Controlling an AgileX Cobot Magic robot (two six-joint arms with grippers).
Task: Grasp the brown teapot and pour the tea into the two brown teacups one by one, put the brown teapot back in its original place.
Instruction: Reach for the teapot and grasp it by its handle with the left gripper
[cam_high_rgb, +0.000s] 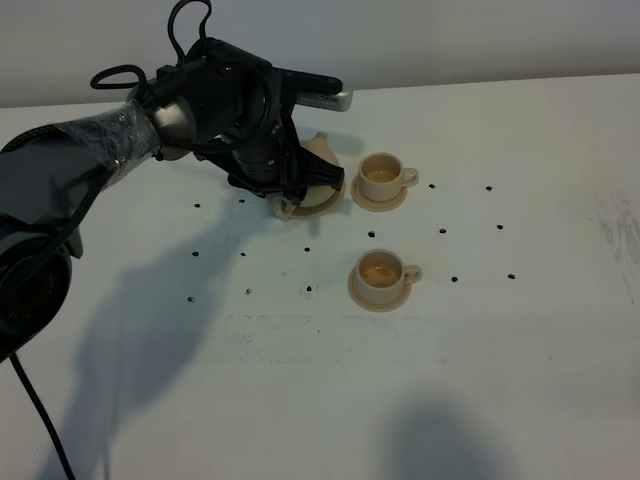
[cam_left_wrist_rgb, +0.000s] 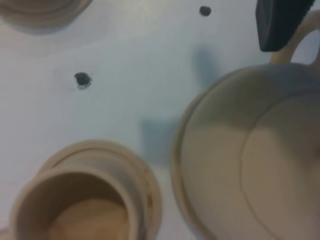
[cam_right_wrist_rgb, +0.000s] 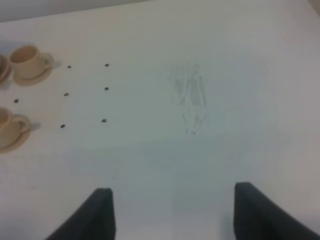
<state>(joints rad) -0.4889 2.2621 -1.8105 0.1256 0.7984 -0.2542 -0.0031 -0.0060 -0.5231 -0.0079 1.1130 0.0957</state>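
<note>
White desk (cam_high_rgb: 470, 400). Left hand (cam_high_rgb: 292, 186) hangs over teapot (cam_left_wrist_rgb: 235, 170), one finger (cam_left_wrist_rgb: 280, 20) by handle (cam_left_wrist_rgb: 304, 36); can't tell if it grips. Teapot looks upright on wide saucer (cam_high_rgb: 318, 207). Far cup (cam_high_rgb: 383, 172) and near cup (cam_high_rgb: 381, 270) look empty, so pouring seems still to come. Right hand (cam_right_wrist_rgb: 172, 191) spread wide, empty.

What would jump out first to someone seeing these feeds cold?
The dark left gripper looms over the brown teapot, left of centre in the high view, hiding most of it. To its right, the far teacup and near teacup sit on saucers, both empty. The right gripper hangs open above the white table.
</note>
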